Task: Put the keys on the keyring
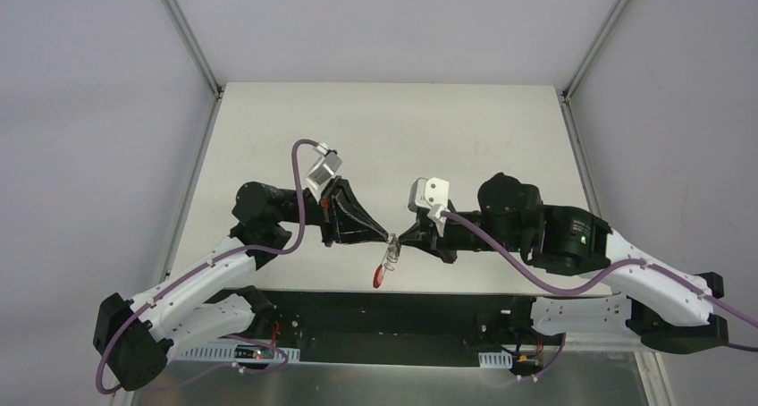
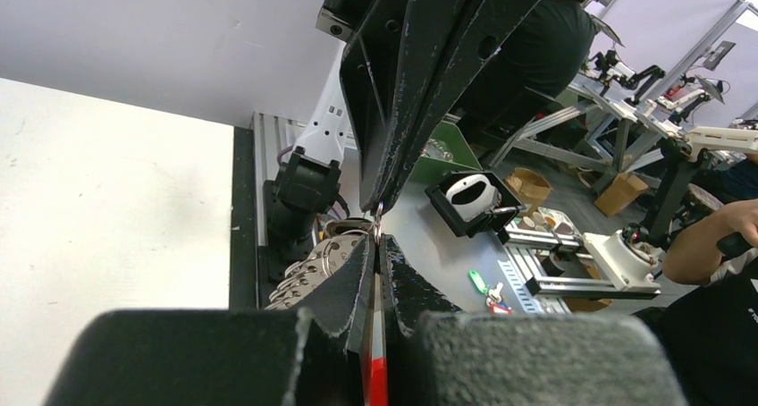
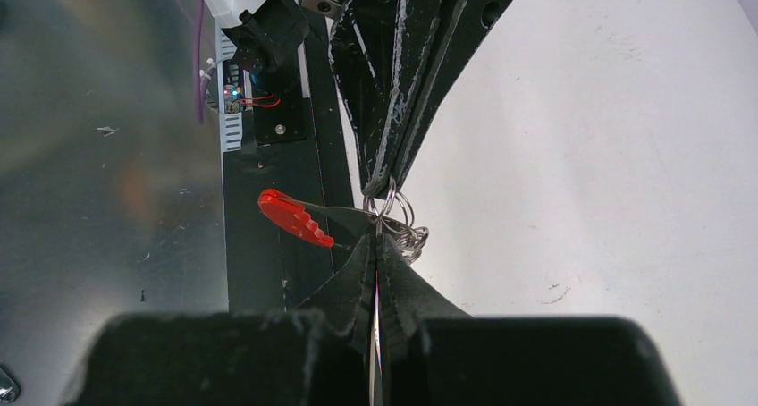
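Top external view: the keyring (image 1: 391, 243) is being held in the air over the near part of the table (image 1: 384, 129), pinched from both sides by the left gripper (image 1: 385, 237) and the right gripper (image 1: 400, 239), their tips nearly touching. Both pairs of jaws are being pressed shut on its thin wire loops, with the red crescent piece (image 3: 290, 216) dangling below. Silver keys (image 2: 308, 269) are being shown just beside the left fingers, though their link to the ring cannot be told.
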Motion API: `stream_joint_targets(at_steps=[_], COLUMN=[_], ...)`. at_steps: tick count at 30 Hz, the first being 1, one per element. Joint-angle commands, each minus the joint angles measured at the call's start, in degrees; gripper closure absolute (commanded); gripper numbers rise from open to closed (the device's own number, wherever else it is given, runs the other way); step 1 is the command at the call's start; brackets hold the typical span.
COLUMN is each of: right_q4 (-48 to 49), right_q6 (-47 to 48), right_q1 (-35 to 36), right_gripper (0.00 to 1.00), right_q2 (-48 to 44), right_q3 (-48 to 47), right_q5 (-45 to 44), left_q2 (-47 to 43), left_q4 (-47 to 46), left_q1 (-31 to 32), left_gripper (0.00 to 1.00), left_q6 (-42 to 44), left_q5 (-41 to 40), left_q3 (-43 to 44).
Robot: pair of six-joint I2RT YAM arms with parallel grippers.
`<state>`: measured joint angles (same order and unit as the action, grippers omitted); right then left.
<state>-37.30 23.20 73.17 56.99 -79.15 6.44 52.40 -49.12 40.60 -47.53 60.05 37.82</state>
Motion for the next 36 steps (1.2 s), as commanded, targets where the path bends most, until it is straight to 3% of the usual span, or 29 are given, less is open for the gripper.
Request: stream_joint_targets(at_steps=[1, 36], right_q4=[0.7, 3.9], right_q6=[0.9, 3.5], right_q1=[0.8, 2.5], right_gripper=[1.0, 1.0], right_q2=[0.0, 1.9], right_q3=[-2.9, -5.8], right_q5=[0.5, 0.1], left_q2=[-0.3, 1.1], left_q4=[-4.8, -3.8], left_q1=[0.8, 2.5], left_gripper=[1.0, 1.0], left_q6=[-0.6, 0.1], left_q5=[1.1, 4.7], left_q3=[2.5, 3.2])
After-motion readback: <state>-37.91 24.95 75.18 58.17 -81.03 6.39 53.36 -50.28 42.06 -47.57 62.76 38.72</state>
